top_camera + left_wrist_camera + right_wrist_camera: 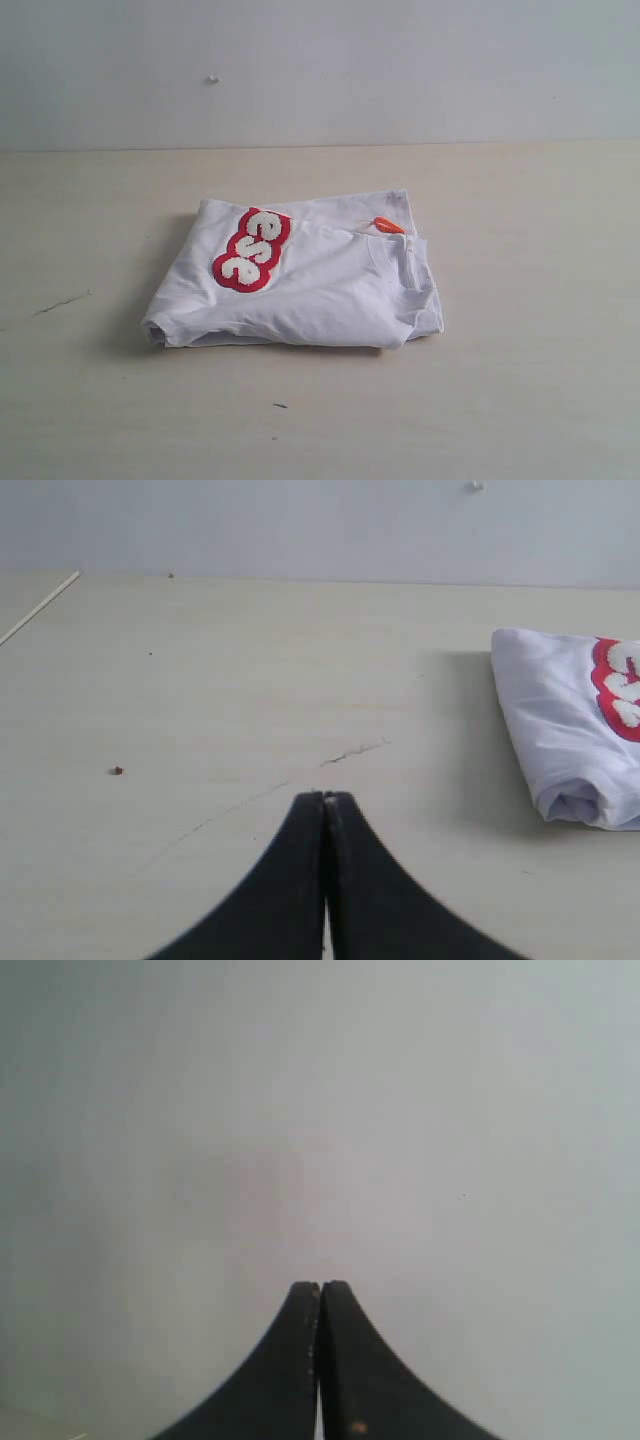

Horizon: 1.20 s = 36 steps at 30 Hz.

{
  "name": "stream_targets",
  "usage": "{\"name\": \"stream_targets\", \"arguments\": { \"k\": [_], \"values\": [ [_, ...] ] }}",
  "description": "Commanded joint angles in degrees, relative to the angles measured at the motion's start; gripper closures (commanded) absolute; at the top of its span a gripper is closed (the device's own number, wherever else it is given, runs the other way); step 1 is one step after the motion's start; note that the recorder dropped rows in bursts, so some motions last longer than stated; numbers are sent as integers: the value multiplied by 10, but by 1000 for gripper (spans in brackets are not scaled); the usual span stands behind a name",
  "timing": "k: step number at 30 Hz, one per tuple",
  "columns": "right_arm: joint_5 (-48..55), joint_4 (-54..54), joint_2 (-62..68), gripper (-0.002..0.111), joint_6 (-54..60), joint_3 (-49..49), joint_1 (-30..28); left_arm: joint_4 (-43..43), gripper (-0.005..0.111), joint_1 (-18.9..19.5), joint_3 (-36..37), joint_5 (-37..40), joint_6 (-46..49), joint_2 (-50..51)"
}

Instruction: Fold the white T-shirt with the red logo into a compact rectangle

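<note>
The white T-shirt (310, 290) lies folded into a thick, roughly rectangular packet in the middle part of the counter (520, 380), well apart from its far edge. The red logo (252, 250) faces up on the top layer, and only its last letters "ese" show. The ribbed collar (400, 265) sits at the opposite end of the packet, with the small orange neck tag (389, 226) just beside it. A thin dark scratch (60, 302) marks the counter, well apart from the shirt.

The left end effector (325, 798) has its fingers pressed together with nothing between them, over bare counter, apart from the shirt's rolled edge. The right end effector (320, 1286) is also pressed together and empty, and only the plain pale wall (320, 1110) shows behind it.
</note>
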<state>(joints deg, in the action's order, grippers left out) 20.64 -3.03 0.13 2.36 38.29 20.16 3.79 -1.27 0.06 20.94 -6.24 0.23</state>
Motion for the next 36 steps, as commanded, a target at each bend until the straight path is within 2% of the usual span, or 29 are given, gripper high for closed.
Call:
{"name": "stream_targets", "arguments": {
  "k": [1,7,36],
  "values": [
    [5,0,-1,108,0,-3,2,-2,107,1,-1,-7,0,-2],
    [73,1,-1,108,-1,-3,2,-2,107,1,-1,-7,0,-2],
    [69,3,-1,108,-1,-17,-1,-2,107,1,-1,-7,0,-2]
  ]
}}
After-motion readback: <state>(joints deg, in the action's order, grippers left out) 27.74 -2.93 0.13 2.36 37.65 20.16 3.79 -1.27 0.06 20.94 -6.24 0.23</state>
